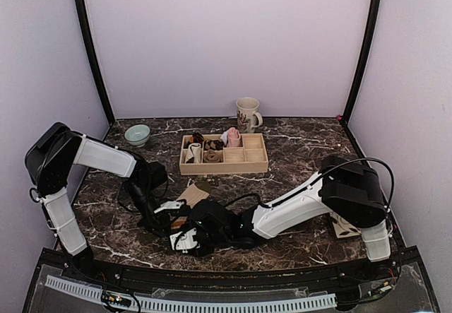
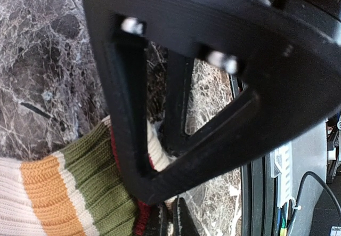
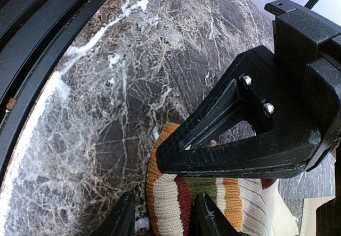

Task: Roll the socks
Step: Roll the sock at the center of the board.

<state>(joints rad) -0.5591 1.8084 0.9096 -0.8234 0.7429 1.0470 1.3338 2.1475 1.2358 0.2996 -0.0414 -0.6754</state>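
Top external: wooden tray (image 1: 224, 168) holds rolled bundles (image 1: 195, 149), pink sock (image 1: 234, 137); mug (image 1: 248, 114) behind.

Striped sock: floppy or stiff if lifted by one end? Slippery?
Probably floppy: the sock is soft ribbed knit, and it lies slumped on the table, so a free end should droop. Likely light and grippy, given the coarse ribs the left fingers pinch. Unlikely to roll away.

You see white shells on the left arm (image 1: 106, 156) and right arm (image 1: 289, 210), black at every joint; a thin black cable (image 1: 390, 186) loops by the right elbow. Matte black triangular jaws carry silver screws (image 3: 246, 80).
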